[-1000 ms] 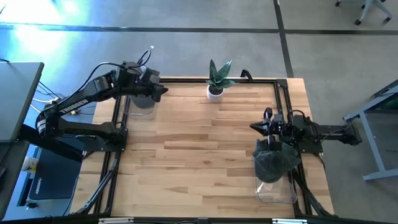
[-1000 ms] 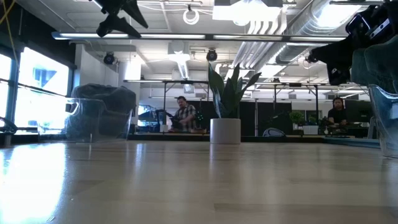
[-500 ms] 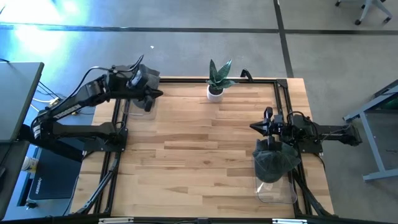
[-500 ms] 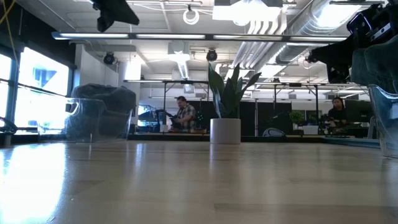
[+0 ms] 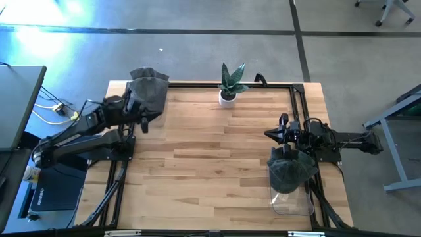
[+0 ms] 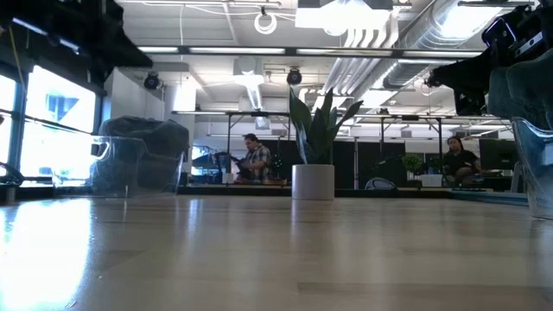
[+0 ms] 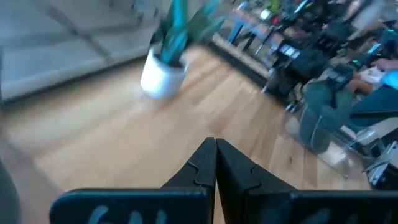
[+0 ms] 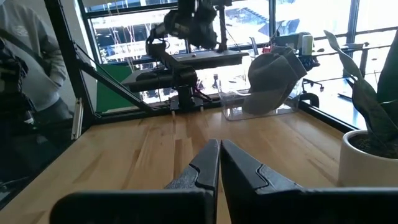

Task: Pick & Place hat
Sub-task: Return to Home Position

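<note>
A dark grey hat (image 5: 148, 91) sits on a clear stand (image 8: 249, 107) at the table's far left corner; the right wrist view also shows the hat (image 8: 274, 73). My left gripper (image 5: 144, 122) is shut and empty, just near of that hat and clear of it. A second dark hat (image 5: 289, 170) rests on a clear stand (image 5: 293, 201) at the near right. My right gripper (image 5: 268, 134) is shut and empty, hanging above the table just far of that hat.
A potted plant in a white pot (image 5: 228, 96) stands at the middle of the far edge. A black frame (image 5: 197, 84) runs along the table's sides. Bare wood (image 5: 210, 158) lies between the two stands. People sit in the room behind (image 6: 255, 160).
My left gripper has shut and drawn back from above the far left stand, toward the table's left and near edges. The hat there now shows uncovered from above. It has stayed on its stand in the low view.
</note>
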